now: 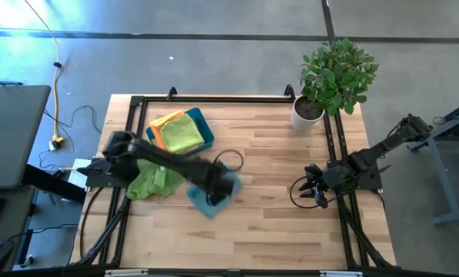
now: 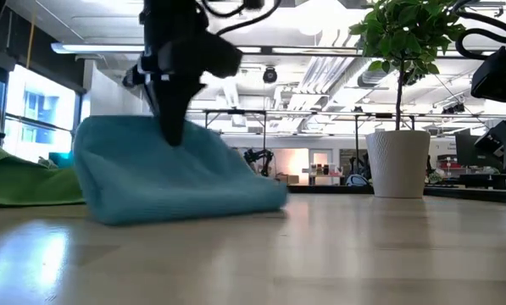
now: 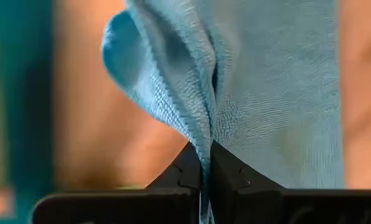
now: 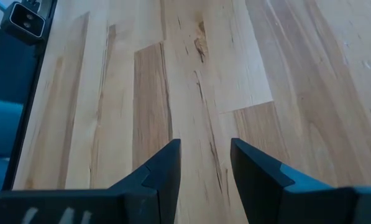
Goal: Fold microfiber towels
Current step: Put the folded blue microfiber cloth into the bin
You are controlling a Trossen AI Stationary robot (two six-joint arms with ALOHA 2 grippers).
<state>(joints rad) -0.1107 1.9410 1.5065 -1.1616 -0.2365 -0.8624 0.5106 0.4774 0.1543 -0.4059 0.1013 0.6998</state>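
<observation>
The light blue towel [image 3: 260, 93], soft and bunched, is pinched in the fully closed left gripper [image 3: 207, 168] over the tabletop [image 1: 275, 231]; right gripper [image 4: 205, 162] is held slightly open, empty.

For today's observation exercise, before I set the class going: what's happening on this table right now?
The left gripper is shut on a light blue towel near the middle of the table, holding a pinched fold up. A lime green towel lies loose beside it; more towels sit stacked in the teal tray. The right gripper waits open at the table's right edge.
</observation>
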